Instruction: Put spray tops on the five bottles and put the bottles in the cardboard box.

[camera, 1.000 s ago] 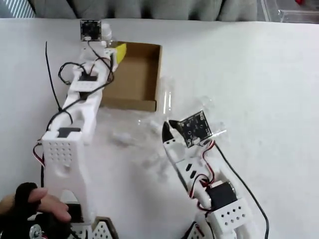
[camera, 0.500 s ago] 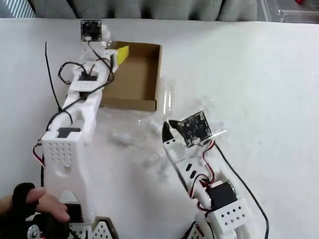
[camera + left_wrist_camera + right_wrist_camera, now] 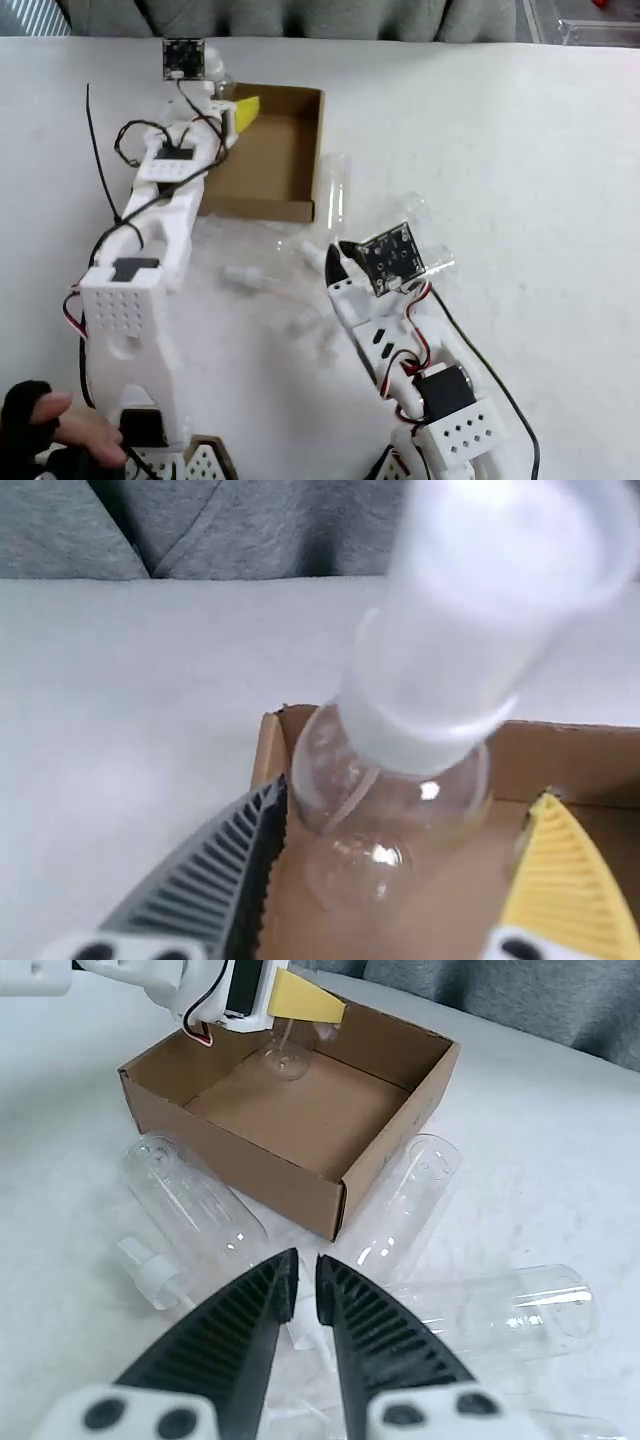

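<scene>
The right gripper, almost closed and empty, hangs near a loose bottle lying flat, its long axis along the near wall of the cardboard box. At the far corner the left gripper stands open around a second bottle about upright, base apparently downward.

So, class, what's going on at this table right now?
The left gripper is open around a clear bottle at a corner of the box. The right gripper hangs above the table in front of the box, holding nothing. Other bottles and a loose spray top lie beside the box.
</scene>
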